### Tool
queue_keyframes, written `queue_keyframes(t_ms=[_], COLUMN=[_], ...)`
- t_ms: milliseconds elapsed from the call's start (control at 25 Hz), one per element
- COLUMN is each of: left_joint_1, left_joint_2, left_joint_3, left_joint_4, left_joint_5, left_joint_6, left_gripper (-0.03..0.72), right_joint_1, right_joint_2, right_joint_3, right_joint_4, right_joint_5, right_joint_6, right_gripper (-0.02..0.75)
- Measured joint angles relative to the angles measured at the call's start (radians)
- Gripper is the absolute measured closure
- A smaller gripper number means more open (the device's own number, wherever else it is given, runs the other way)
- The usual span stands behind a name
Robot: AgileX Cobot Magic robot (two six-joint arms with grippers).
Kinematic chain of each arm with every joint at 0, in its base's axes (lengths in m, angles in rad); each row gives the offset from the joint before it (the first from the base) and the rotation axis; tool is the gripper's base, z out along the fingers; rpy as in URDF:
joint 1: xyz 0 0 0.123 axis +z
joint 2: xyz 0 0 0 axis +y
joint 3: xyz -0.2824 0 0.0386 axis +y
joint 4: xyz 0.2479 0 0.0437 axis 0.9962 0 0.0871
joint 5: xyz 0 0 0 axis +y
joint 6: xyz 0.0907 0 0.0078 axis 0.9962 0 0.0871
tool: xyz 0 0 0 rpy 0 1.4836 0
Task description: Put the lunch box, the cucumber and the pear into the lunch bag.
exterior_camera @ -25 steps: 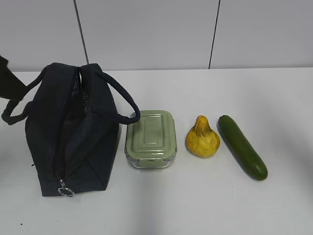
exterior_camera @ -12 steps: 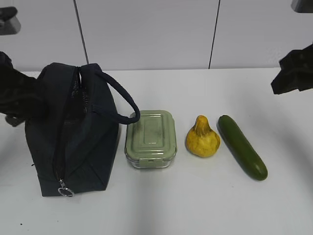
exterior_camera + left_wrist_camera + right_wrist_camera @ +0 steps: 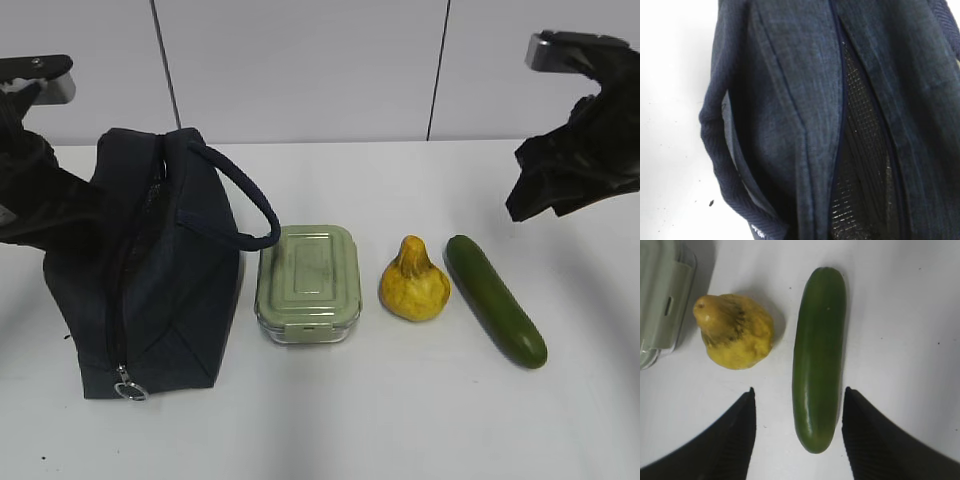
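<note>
White tabletop under pale wall panels. Biggest thing on it is the lunch bag (image 3: pixel 150 270), zipper open, mesh lining showing. Just beside its right flank sits the lunch box (image 3: pixel 308 285); farther from the bag lies the pear (image 3: pixel 414 281), then the cucumber (image 3: pixel 496 299), farthest out. Nothing looks packed yet; I'd say the first pick is being lined up. The right gripper (image 3: pixel 797 427) hangs above the cucumber, fingers spread either side of it, untouching; it needs to descend and close. The left gripper is shut, at the lunch bag; whether it has hold of the fabric I cannot tell.
</note>
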Motion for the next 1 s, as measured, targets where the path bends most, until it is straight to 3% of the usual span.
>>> queue_keyframes(t_ms=[240, 520, 760, 1000], left_joint_1=[0.0, 0.0, 0.0, 0.0], left_joint_2=[0.0, 0.002, 0.003, 0.003], left_joint_3=[0.0, 0.0, 0.0, 0.0], left_joint_4=[0.0, 0.0, 0.001, 0.002], left_joint_5=[-0.002, -0.003, -0.003, -0.008], left_joint_6=[0.001, 0.002, 0.004, 0.004], left_gripper=[0.673, 0.673, 0.674, 0.674], right_joint_1=[0.021, 0.147, 0.151, 0.151], right_joint_2=[0.149, 0.257, 0.281, 0.3], right_joint_3=[-0.059, -0.077, -0.078, -0.082], right_joint_4=[-0.07, -0.213, -0.278, -0.295], right_joint_5=[0.043, 0.039, 0.009, -0.017], right_joint_6=[0.028, 0.119, 0.144, 0.145], right_gripper=[0.309, 0.307, 0.238, 0.225])
